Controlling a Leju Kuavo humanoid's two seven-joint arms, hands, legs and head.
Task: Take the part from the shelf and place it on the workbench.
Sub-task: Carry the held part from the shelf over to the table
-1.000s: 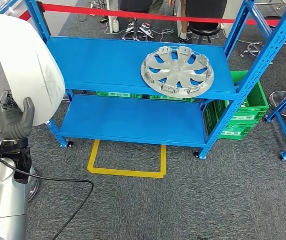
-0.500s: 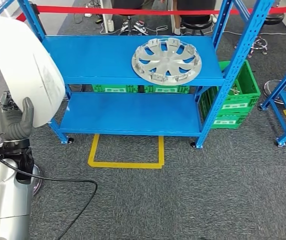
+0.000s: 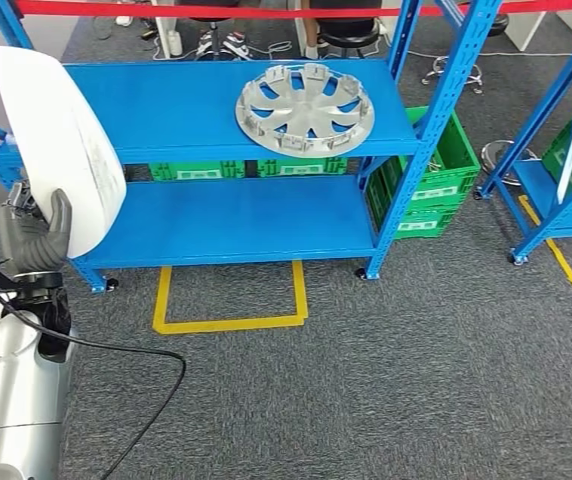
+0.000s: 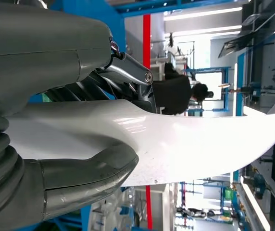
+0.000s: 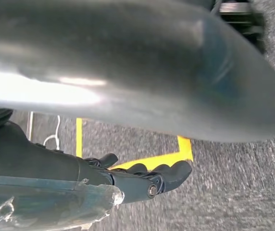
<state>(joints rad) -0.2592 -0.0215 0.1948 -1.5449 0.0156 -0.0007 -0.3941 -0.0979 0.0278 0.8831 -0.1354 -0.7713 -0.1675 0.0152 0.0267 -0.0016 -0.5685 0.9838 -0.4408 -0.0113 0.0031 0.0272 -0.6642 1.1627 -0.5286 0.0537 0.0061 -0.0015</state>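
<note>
The left hand (image 3: 32, 243) holds a white curved panel (image 3: 60, 150) by its lower edge, thumb on the near face and darker fingers behind, and the panel stands nearly upright, off the left end of the blue shelf (image 3: 192, 100) and overlapping its left corner post. In the left wrist view the thumb (image 4: 89, 175) and the fingers (image 4: 92, 89) clamp the glossy white panel (image 4: 201, 144) from both sides. On the shelf's top deck, toward its right end, lies a silver hubcap (image 3: 306, 108), flat and well apart from the panel. Under the shelf's upper deck, behind the lower deck, green crates (image 3: 200, 170) show, and another green crate (image 3: 430, 185) stands on the carpet just beside the shelf's right posts. A yellow tape outline (image 3: 226, 300) marks the grey carpet in front of the shelf. A red barrier tape (image 3: 192, 8) runs behind the shelf, with chair bases and a person's shoes (image 3: 215, 42) past it. A second blue rack (image 3: 562, 140) stands to the right of the shelf. A black cable (image 3: 124, 350) loops from the left arm across the carpet. The right hand (image 5: 147, 180) hangs over the carpet near the yellow tape (image 5: 165, 156), its dark fingers lying close together and curled with nothing in them.
</note>
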